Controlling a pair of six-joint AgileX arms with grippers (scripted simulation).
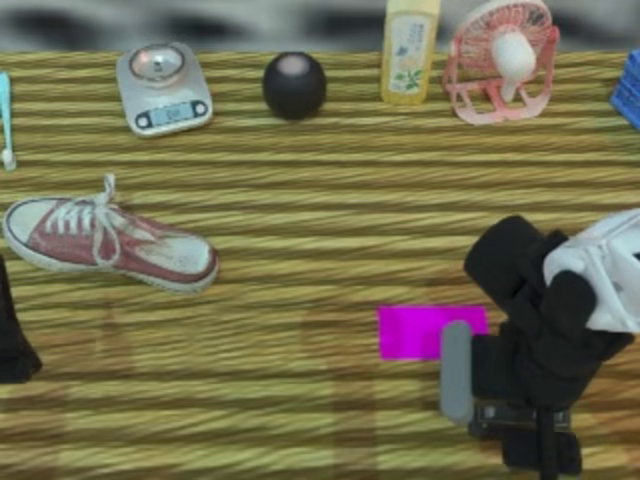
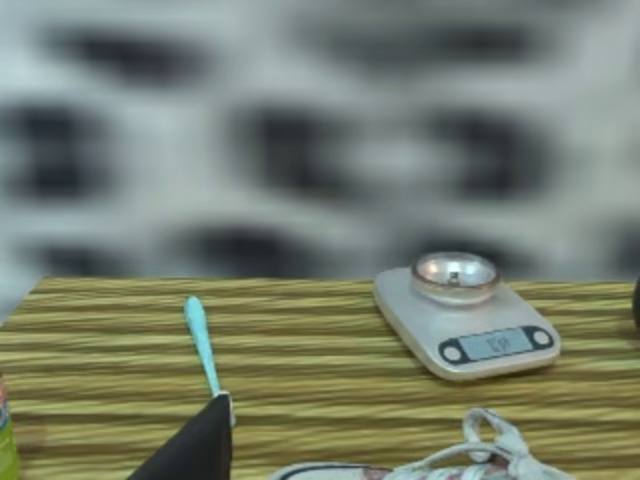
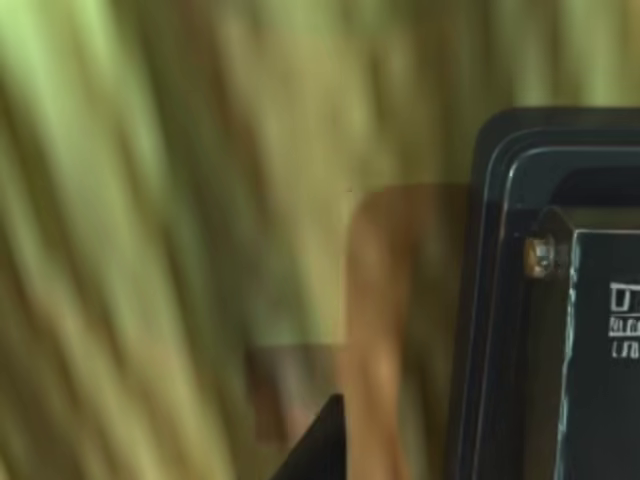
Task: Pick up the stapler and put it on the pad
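- Right gripper sits low at the pad's near-right corner, the black arm bulk covering most of it from above. Can't tell how far its fingers are spread, or whether they've actually got anything.
- The stapler is right there under that gripper: a dark thing mostly hidden from above, lying on the striped wooden table nearer than the pad and clear of it.
- Right wrist view just shows a dark glossy-edged body up close against blurry table grain, not much help.
- The pad is a flat magenta rectangle, its right end tucked under the arm.
- Out from the pad: red sneaker well off to its left, black ball far behind it, kitchen scale left of the ball, yellow bottle and pink fan behind the pad at the back edge.
- Left gripper is parked at the table's left edge, way left of the pad; can't tell its fingers either. Its camera sees the scale and a light-blue toothbrush.
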